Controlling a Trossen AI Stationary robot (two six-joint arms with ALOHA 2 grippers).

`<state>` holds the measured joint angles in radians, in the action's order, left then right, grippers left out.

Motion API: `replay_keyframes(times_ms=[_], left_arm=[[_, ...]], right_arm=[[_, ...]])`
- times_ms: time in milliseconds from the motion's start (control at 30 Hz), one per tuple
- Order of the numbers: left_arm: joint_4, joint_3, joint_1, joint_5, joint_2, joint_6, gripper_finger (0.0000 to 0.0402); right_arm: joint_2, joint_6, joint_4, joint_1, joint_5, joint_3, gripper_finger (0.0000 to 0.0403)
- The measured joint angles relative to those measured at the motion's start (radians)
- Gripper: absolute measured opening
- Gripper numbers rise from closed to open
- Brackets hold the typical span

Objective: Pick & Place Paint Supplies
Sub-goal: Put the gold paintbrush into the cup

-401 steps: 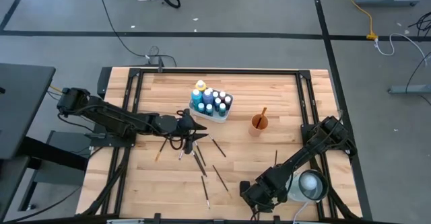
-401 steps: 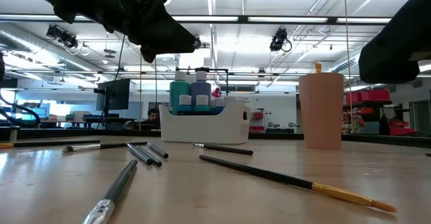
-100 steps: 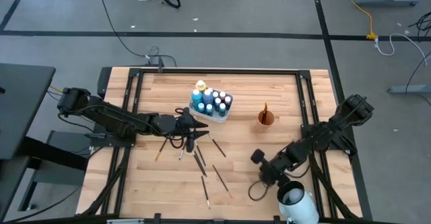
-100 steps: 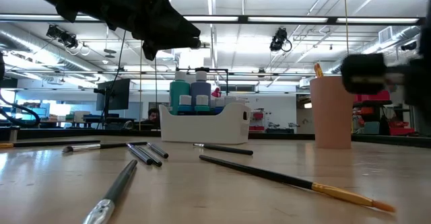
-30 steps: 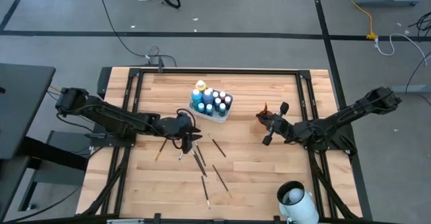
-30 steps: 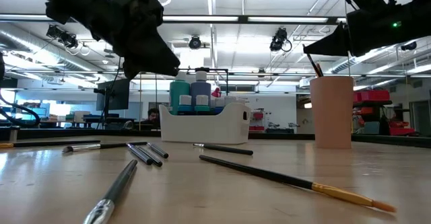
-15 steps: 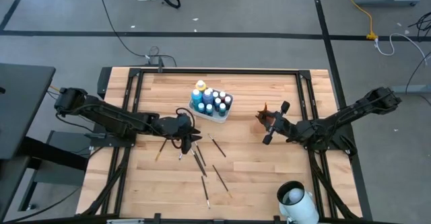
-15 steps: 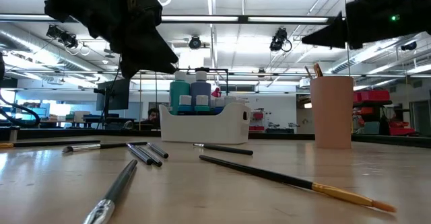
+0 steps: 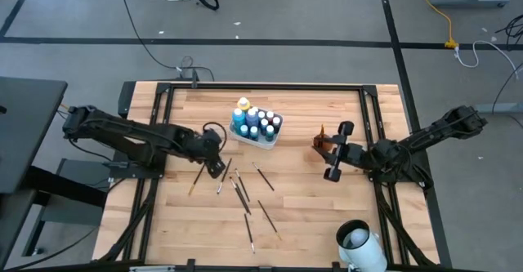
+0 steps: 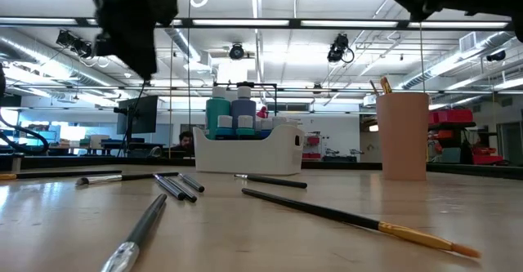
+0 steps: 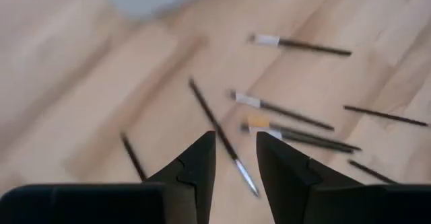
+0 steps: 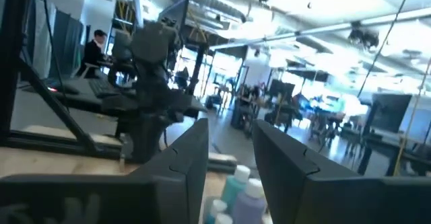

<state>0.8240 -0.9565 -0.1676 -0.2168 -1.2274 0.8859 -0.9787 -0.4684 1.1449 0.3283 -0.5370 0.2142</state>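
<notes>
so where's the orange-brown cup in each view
High view: the orange-brown cup sits right of centre, just ahead of the right gripper.
Low view: it stands tall at the right, brush tips poking out.
Left wrist view: not in it.
Right wrist view: not in it.
Shared landmark: the white tray of paint bottles, left of the cup in both table views.

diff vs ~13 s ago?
Right gripper swung from the table's near right corner up beside the cup, which gained a second brush. Left gripper backed slightly leftward off the loose brushes. Tray of bottles unchanged.
</notes>
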Motion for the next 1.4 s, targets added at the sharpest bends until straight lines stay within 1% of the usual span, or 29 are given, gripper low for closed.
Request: replay_keyframes(times_ms=[67, 200, 300, 500, 667, 767, 833, 1000, 1233, 1400], left_arm=[[0.058, -0.001, -0.018, 0.034, -0.001, 0.085, 0.0115], [0.184, -0.001, -0.092, 0.084, -0.009, 0.197, 0.0125], [0.205, 0.019, -0.166, 0.112, -0.020, 0.320, 0.0136], [0.125, 0.124, -0.329, 0.130, -0.018, 0.579, 0.0150], [0.111, 0.217, -0.434, 0.121, -0.018, 0.728, 0.0150], [0.050, 0.271, -0.470, 0.093, -0.018, 0.779, 0.0148], [-0.024, 0.307, -0.485, 0.082, -0.018, 0.808, 0.0146], [-0.188, 0.399, -0.509, 0.076, -0.018, 0.822, 0.0146], [-0.214, 0.458, -0.518, 0.090, -0.016, 0.831, 0.0145], [-0.215, 0.467, -0.518, 0.091, -0.015, 0.778, 0.0138]], right_arm=[[0.000, -0.024, 0.014, 0.000, 0.003, 0.000, 0.0119], [0.000, -0.048, 0.009, 0.000, 0.003, 0.000, 0.0119], [0.000, -0.047, 0.012, 0.000, 0.003, 0.000, 0.0119], [0.000, -0.037, 0.008, 0.000, 0.004, 0.000, 0.0119], [0.000, -0.015, 0.003, 0.000, 0.005, 0.000, 0.0119], [0.000, -0.012, 0.003, 0.000, 0.005, 0.000, 0.0119], [0.000, -0.012, 0.003, 0.000, 0.007, 0.000, 0.0119], [0.000, -0.012, 0.003, 0.000, 0.037, 0.000, 0.0119], [0.000, -0.011, -0.001, 0.000, 0.040, 0.000, 0.0119], [0.000, -0.011, -0.002, 0.000, 0.040, 0.000, 0.0119]])
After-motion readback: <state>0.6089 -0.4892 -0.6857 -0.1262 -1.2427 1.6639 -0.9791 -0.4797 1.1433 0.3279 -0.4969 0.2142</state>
